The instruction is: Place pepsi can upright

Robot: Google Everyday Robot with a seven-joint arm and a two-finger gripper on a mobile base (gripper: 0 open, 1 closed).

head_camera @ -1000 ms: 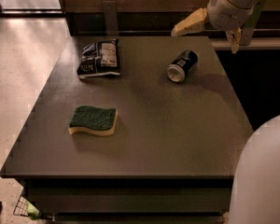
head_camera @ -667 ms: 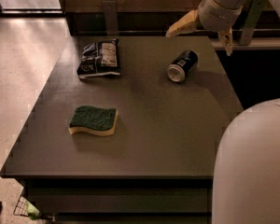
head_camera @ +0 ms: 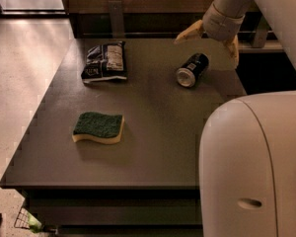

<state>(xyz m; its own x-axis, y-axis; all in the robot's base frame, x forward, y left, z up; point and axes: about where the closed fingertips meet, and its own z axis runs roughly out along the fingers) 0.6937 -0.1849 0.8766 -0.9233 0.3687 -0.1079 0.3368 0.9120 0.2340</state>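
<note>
Rolling is the main worry: the can (head_camera: 192, 69) is lying on its side near the far right corner of the counter (head_camera: 153, 147), its silver end facing the near left. The claw (head_camera: 207, 46) is hovering just above and behind it, fingers spread apart and holding nothing. A finger touching down off-centre could be nudging the can toward the right edge. A bag (head_camera: 104, 61) is sitting near the far left corner and a sponge (head_camera: 98, 127) nearer the left edge. The dark, smooth counter is offering little friction, and pale floor (head_camera: 24, 68) is showing beyond the left edge.
</note>
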